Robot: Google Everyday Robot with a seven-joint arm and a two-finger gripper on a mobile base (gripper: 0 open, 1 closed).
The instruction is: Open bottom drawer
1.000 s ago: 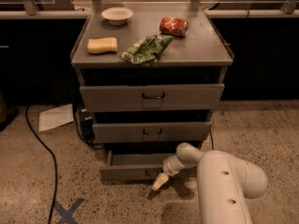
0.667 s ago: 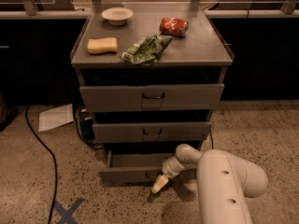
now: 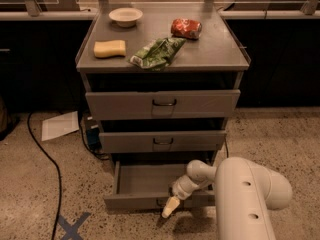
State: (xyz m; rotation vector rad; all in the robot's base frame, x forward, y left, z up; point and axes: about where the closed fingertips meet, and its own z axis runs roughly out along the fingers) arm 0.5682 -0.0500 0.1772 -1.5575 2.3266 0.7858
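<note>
The bottom drawer point(image 3: 135, 200) of the grey metal cabinet stands pulled out, its plain grey tray point(image 3: 145, 179) showing empty. Its small dark handle is hidden behind my gripper point(image 3: 169, 210). The gripper sits at the centre of the drawer's front, its pale tip hanging just below the front's lower edge. My white arm point(image 3: 245, 194) reaches in from the lower right. The middle drawer point(image 3: 162, 141) and top drawer point(image 3: 162, 104) are closed above.
On the cabinet top point(image 3: 210, 54) lie a white bowl point(image 3: 125, 16), a yellow sponge point(image 3: 109, 48), a green chip bag point(image 3: 157, 53) and a red can point(image 3: 186, 28). A black cable point(image 3: 47, 156), a white paper point(image 3: 60, 125) and a blue tape cross point(image 3: 72, 226) are on the floor at left.
</note>
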